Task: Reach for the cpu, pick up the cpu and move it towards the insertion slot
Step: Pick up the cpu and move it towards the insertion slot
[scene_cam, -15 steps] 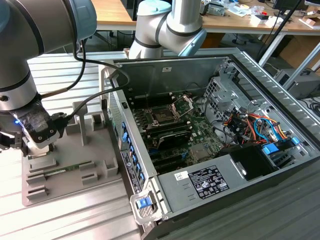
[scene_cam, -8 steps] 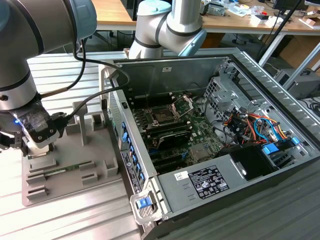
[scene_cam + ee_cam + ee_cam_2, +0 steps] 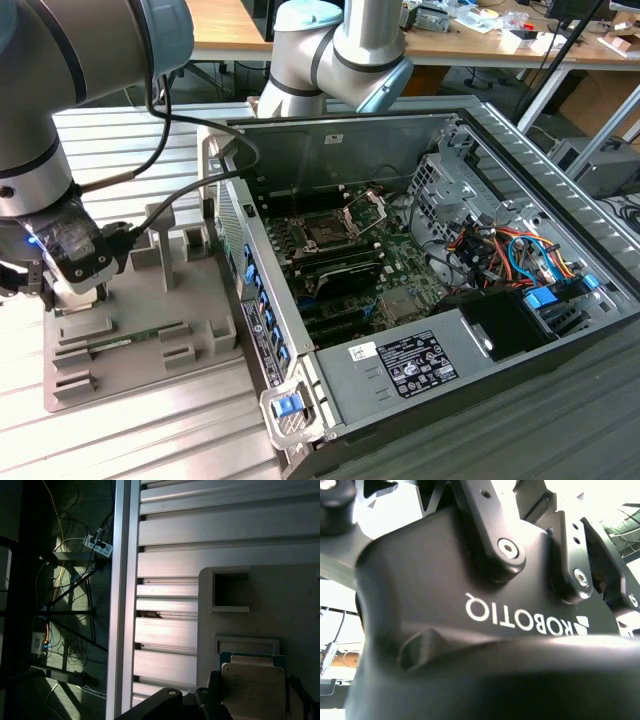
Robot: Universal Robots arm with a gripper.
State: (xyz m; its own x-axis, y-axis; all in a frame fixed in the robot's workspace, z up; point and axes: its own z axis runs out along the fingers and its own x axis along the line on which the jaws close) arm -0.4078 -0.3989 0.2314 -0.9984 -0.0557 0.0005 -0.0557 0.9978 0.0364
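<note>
- The gripper [image 3: 72, 298] hangs low over a grey fixture block [image 3: 200, 310] on the slatted metal worktop [image 3: 120, 440], at the exterior view's left.
- I cannot tell whether the gripper is clenched or released.
- In the first wrist view the cpu [image 3: 254, 690] is flat at the fixture block, silvery top up, with dark gripper parts close beside it.
- A thin green memory stick [image 3: 125, 343] lies in the same block, near the gripper.
- The insertion slot [image 3: 326, 232] sits well apart from the gripper, on the green board inside the open computer case [image 3: 330, 150], its bracket raised.
</note>
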